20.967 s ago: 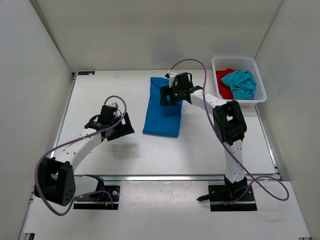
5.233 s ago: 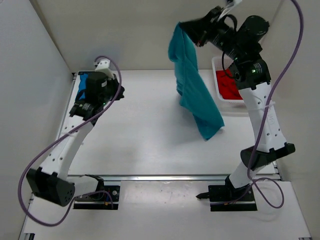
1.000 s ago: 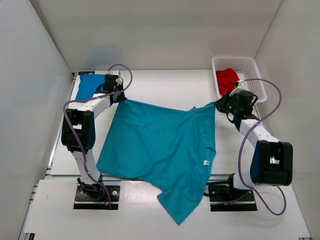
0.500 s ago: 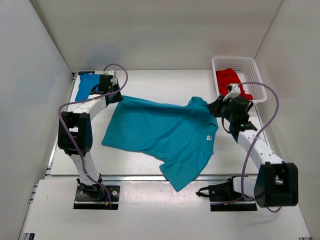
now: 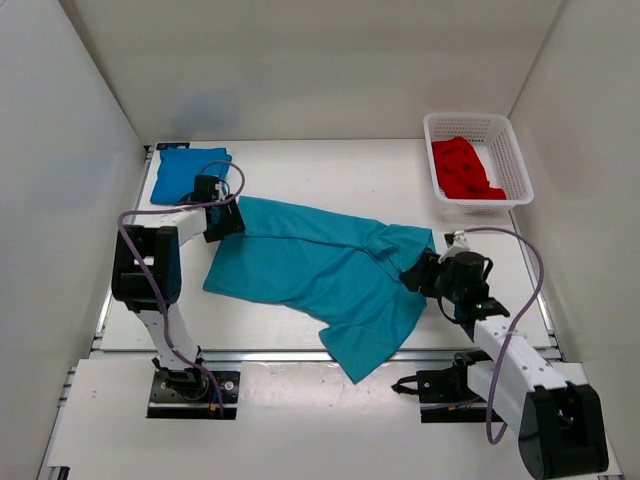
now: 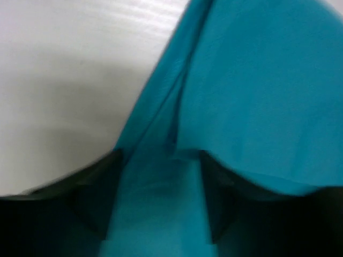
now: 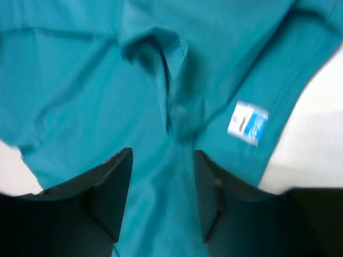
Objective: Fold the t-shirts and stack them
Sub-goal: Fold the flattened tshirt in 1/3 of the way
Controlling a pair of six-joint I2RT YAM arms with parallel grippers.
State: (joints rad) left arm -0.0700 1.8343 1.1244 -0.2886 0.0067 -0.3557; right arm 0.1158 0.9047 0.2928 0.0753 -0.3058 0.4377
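Note:
The teal t-shirt (image 5: 310,265) lies crumpled across the middle of the table, its lower end hanging over the near edge. My left gripper (image 5: 224,217) is opening at its far left corner; in the left wrist view (image 6: 158,160) teal cloth (image 6: 257,96) runs between the fingers. My right gripper (image 5: 419,272) is opening at its right edge; in the right wrist view (image 7: 161,160) the cloth (image 7: 80,80) and a white tag (image 7: 247,123) show. The royal blue t-shirt (image 5: 186,170) lies folded at the back left. The red t-shirt (image 5: 462,168) lies in the basket.
The white mesh basket (image 5: 514,150) stands at the back right corner. White walls close in the table on the left, back and right. The right arm lies low along the near right of the table.
The right gripper has moved toward the near side. The shirt has sunk onto the table and bunched narrower. The blue shirt shows more fully.

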